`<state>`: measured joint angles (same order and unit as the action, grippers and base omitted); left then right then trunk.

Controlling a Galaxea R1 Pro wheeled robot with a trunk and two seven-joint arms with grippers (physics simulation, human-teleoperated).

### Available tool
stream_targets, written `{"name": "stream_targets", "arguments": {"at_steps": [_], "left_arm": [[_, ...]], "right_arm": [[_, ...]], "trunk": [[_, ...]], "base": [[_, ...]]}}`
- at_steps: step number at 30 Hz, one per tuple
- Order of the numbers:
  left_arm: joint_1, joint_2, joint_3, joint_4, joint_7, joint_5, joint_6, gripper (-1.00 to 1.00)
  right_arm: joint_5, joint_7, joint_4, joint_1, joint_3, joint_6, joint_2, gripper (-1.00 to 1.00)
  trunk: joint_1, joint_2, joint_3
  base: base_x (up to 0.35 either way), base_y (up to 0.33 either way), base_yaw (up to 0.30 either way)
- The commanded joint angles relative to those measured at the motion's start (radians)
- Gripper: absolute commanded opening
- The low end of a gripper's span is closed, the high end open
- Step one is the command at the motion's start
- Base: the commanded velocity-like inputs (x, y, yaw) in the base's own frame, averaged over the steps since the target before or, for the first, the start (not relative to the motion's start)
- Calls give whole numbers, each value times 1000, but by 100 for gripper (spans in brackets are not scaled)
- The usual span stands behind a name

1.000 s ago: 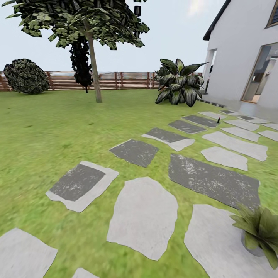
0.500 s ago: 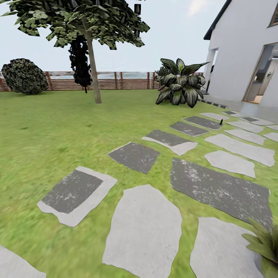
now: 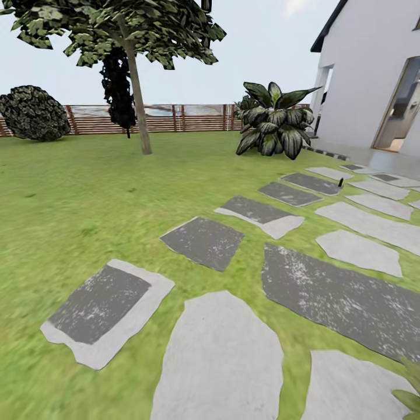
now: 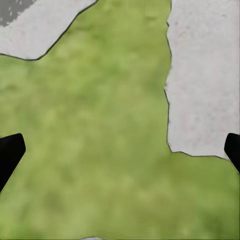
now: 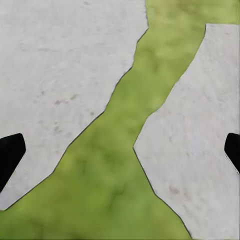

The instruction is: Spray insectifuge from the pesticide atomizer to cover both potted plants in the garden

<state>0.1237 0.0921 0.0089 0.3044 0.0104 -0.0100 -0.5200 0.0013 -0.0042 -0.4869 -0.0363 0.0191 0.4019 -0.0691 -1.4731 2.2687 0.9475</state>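
We see a potted plant (image 3: 410,392), just leaf tips, at the near right edge of the head view beside the pavers (image 3: 221,356). Small dark object (image 3: 340,182) on far pavers, too small to identify. Both grippers, left (image 4: 120,150) and right (image 5: 120,150), spread wide over lawn (image 3: 87,198), holding nothing.

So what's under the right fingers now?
Under the right fingers: two pale stone pavers with a grass strip between them. Fingers spread apart, nothing between them.

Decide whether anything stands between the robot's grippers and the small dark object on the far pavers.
Nothing visible does. Only flat grey pavers and lawn lie before the dark object; the broad-leaved bush stands beyond it. It is too small to identify.
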Motion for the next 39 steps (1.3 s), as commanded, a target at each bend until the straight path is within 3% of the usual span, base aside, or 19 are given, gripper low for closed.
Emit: {"name": "stream_targets", "arguments": {"at_steps": [1, 39], "left_arm": [[1, 0, 0, -1, 1, -1, -3, 100], [1, -1, 0, -1, 1, -1, -3, 100]], "right_arm": [[0, 0, 1, 0, 1, 3, 0, 100], [0, 0, 1, 0, 1, 2, 0, 100]], "trunk": [[0, 0, 1], [0, 0, 1]], "base": [[340, 0, 0], [340, 0, -17]]}}
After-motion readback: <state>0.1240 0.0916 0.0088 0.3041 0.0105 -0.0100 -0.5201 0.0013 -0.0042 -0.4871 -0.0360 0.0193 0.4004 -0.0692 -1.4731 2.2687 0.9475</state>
